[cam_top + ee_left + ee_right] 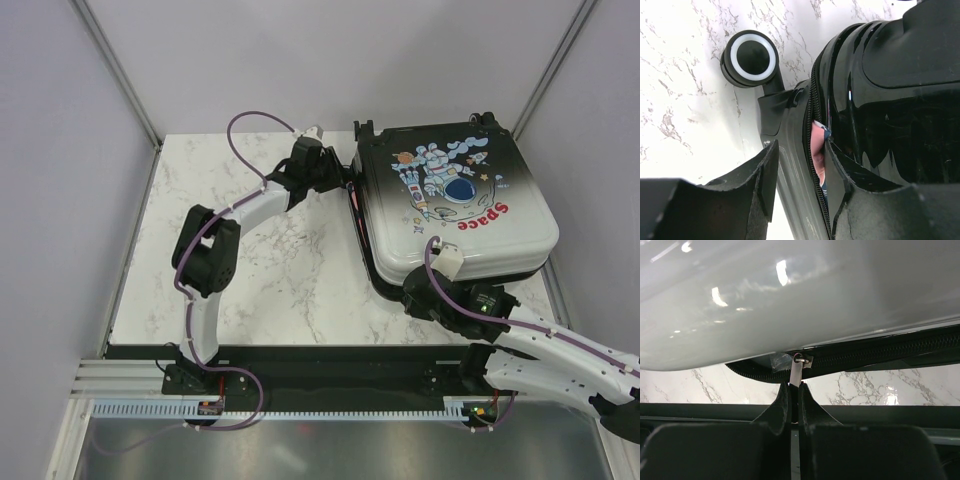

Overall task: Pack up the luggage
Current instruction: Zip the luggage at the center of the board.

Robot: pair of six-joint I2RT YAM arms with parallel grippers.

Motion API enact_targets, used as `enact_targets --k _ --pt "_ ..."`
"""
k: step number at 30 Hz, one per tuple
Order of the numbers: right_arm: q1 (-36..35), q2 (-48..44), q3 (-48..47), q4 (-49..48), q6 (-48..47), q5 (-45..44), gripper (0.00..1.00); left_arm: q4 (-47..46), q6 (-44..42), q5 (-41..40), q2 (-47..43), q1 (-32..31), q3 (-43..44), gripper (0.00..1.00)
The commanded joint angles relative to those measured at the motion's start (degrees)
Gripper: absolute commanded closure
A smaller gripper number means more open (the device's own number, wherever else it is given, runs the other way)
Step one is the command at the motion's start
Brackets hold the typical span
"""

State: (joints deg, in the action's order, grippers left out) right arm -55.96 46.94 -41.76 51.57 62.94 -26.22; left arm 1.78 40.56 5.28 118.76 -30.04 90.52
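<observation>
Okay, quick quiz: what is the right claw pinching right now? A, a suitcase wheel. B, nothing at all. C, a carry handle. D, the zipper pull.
D: in the right wrist view the right claw is closed on the pale zipper pull of the luggage.

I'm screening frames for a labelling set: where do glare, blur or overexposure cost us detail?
Top external: even light, sharp, the luggage print legible. Left wrist: the marble table nearly washes out, the black shell mirrors its surroundings, the left fingers lie in shadow. Right wrist: lamp glare spots the white shell, the right fingers are dark, the zipper pull is sharp.
</observation>
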Motion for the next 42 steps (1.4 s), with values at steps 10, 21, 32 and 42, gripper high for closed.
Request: enact_targets --k 10,21,32,42 --pt "0.9 -1.7 -0.1 8.9 1.5 -6.6 1.0 10.9 -10.6 -2.8 3.1 -3.1 -1.7 0.49" --pt "0.9 -1.0 -0.8 9.3 1.0 -6.5 1.0 11.7 -12.3 3.1 7.6 -7.7 4.3 0.59" --pt "0.9 -2.0 -0.5 9.9 1.5 -6.6 1.0 15.8 -9.5 5.4 12.3 -9.9 8.4 0.72" --pt "0.9 -2.4 -0.6 10.2 1.4 -6.6 1.0 14.4 -3.3 9.8 12.6 -9.2 7.8 0.98"
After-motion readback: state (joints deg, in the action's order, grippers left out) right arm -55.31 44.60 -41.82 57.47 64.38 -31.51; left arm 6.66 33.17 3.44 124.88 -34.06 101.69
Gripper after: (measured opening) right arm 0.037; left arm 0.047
